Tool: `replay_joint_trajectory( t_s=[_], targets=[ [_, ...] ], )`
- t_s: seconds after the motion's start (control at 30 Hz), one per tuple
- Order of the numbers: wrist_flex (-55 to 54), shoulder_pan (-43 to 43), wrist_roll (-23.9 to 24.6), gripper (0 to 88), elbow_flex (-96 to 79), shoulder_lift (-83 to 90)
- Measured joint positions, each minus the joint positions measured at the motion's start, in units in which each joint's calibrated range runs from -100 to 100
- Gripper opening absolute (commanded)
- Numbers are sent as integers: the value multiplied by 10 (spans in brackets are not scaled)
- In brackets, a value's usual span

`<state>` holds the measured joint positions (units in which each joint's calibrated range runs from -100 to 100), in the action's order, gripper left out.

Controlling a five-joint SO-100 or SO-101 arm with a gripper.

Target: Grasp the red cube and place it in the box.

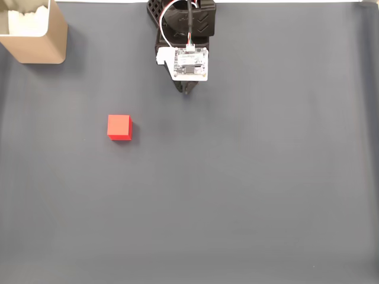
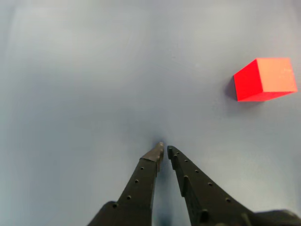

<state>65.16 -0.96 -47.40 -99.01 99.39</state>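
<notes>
Looking down from the fixed view, a dark grey-blue mat [image 1: 237,195] covers the table. A small red cube [image 1: 119,126] sits on the mat, left of centre and a little above the middle of the picture, with nothing touching it. At the top left corner stands the box [image 1: 40,42], tan cardboard on the outside and white within, partly cut off by the picture's edge and well apart from the cube. At the top centre is the arm [image 1: 185,23], black, folded close to its base, with white and red wires looping over it and a white circuit board [image 1: 190,64] facing up. Just below that board a dark tip of the gripper [image 1: 187,90] pokes out over the mat, well apart from the cube and to its upper right. From the wrist view, the gripper [image 2: 164,150] enters from the bottom edge as two black fingers [image 2: 141,181] dotted with small holes, narrowing to points that nearly meet; the jaws are drawn together and hold nothing, poised over bare mat. The cube appears at the right side of this view, above and well to the right of the fingertips, resting flat on the mat with a short shadow beside it.
</notes>
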Motion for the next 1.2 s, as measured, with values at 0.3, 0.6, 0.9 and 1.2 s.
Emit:
replay_joint_trajectory(
  t_s=[0.3,0.6,0.9,1.2],
  targets=[
    [-64,22,-11,5,10,-13],
    [-88,25,-12,6,97,-92],
    [-89,25,-12,10,206,-160],
    [-57,47,-10,15,300,-228]
  ],
)
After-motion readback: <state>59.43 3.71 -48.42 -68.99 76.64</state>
